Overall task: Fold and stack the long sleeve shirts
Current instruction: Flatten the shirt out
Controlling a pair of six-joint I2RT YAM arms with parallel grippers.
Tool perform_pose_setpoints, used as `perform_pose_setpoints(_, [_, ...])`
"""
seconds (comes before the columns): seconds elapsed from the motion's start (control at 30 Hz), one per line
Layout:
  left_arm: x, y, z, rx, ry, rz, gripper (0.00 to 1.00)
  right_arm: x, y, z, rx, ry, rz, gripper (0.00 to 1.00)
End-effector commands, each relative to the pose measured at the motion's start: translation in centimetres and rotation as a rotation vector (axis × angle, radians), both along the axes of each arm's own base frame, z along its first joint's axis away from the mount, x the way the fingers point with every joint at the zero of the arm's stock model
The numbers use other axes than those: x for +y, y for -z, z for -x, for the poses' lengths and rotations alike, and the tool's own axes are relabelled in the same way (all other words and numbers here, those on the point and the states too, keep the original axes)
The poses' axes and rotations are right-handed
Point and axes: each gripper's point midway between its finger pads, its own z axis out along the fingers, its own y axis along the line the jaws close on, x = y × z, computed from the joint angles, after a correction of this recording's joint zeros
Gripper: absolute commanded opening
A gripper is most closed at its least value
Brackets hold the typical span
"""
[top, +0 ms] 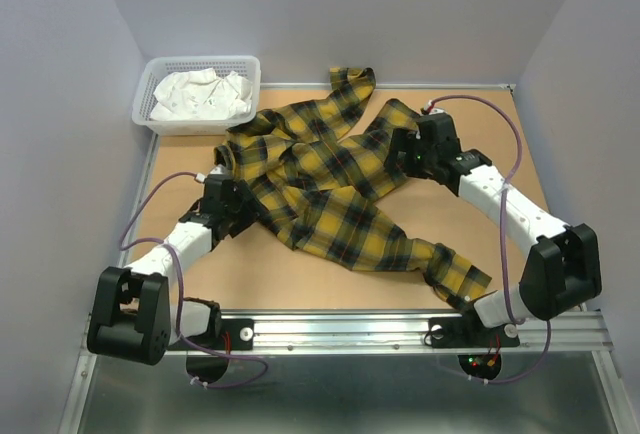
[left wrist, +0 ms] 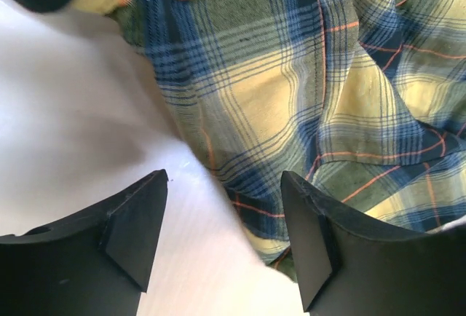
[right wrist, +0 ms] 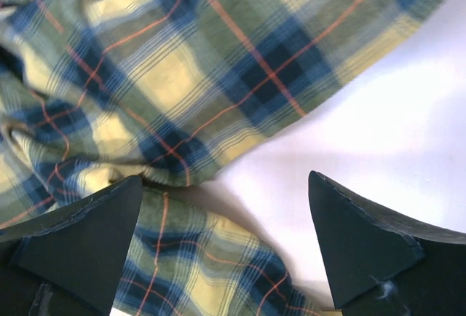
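Top view, shirt: the yellow plaid flannel shirt [top: 330, 179] lies crumpled mid-counter [top: 250, 274], unfolded; a basket [top: 150, 119] of white cloth [top: 200, 94] stands at the far left.
Top view, axis: the longest run is diagonal, far-left to near-right. One sleeve [top: 440, 264] points at the near-right corner and the other sleeve [top: 350, 84] at the far edge. The collar's heading cannot be told.
Top view, arms: the left end effector [top: 232, 202] sits at the shirt's left margin and the right end effector [top: 412, 154] at its right margin.
Left wrist, end effector: the jaws stand apart over the cloth's edge, with nothing clamped; bare counter lies to one side.
Right wrist, end effector: the jaws stand wide apart above a plaid edge and pale counter, gripping nothing.
Step (judged): flattening, before any fold.
Next move (judged): each end effector must close on an edge of the shirt and draw the body flat, then bring the sleeves inward.
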Motion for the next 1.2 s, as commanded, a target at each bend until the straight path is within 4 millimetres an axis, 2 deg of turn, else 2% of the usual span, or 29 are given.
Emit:
perform_pose_setpoints(0.0, [-1.4,-1.3,-2.5,-0.108,-0.045,0.087,0.71,-1.9,-1.2,-0.3,-0.014,0.055,-0.06,1.0])
perform_pose_setpoints(0.2, [-1.6,0.7,-2.8,-0.08,-0.091,0.12,0.62,-2.8,0.1,-0.2,0.012,0.072,-0.097,0.99])
perform_pose_setpoints(0.33, [-1.2,2.2,-1.4,-0.034,-0.104,0.11,0.54,-4.6,0.2,-0.7,0.003,0.141,-0.132,0.98])
perform_pose_setpoints(0.43, [-0.8,2.5,-0.5,-0.022,-0.106,0.096,0.41,-6.2,0.4,-1.2,-0.004,0.204,-0.152,0.98])
perform_pose_setpoints(0.47, [-0.7,2.8,-0.1,-0.009,-0.099,0.083,0.31,-6.5,0.6,-1.4,0.0,0.221,-0.17,0.98])
perform_pose_setpoints(0.57, [-0.5,2.3,-0.1,-0.022,-0.088,0.065,0.14,-8.1,0.7,-2.4,-0.016,0.292,-0.213,0.96])
perform_pose_setpoints(0.6, [-0.4,2.2,-0.2,-0.026,-0.086,0.055,0.11,-8.6,0.8,-2.8,-0.021,0.313,-0.224,0.95])
perform_pose_setpoints(0.63, [-0.3,1.8,-0.4,-0.034,-0.073,0.039,0.02,-9.5,0.9,-3.6,-0.032,0.353,-0.246,0.94])
perform_pose_setpoints(0.67, [-0.2,1.7,-0.3,-0.026,-0.066,0.028,0.0,-9.3,0.9,-4.0,-0.034,0.347,-0.276,0.94])
perform_pose_setpoints(0.77, [0.0,0.6,-0.7,-0.048,-0.04,-0.005,0.0,-10.2,0.6,-5.9,-0.072,0.389,-0.331,0.91])
perform_pose_setpoints(0.8, [0.3,0.4,-0.6,-0.044,-0.038,-0.02,0.0,-10.5,1.3,-6.4,-0.063,0.402,-0.336,0.9])
perform_pose_setpoints(0.93, [0.8,-1.2,-0.8,-0.065,-0.014,-0.066,0.0,-11.4,1.7,-9.1,-0.103,0.451,-0.376,0.83])
perform_pose_setpoints(1.0, [0.9,-1.7,-0.7,-0.072,0.001,-0.081,0.0,-12.6,2.7,-10.2,-0.097,0.481,-0.385,0.82])
perform_pose_setpoints(1.1, [1.0,-2.4,-0.7,-0.08,0.013,-0.09,0.0,-12.8,2.1,-12.1,-0.134,0.471,-0.393,0.77])
perform_pose_setpoints(1.13, [1.0,-2.7,-0.8,-0.085,0.015,-0.091,0.0,-12.8,2.9,-12.6,-0.122,0.471,-0.39,0.75])
perform_pose_setpoints(1.17, [1.1,-2.8,-0.8,-0.087,0.017,-0.095,0.0,-12.9,2.8,-13.0,-0.127,0.47,-0.389,0.74])
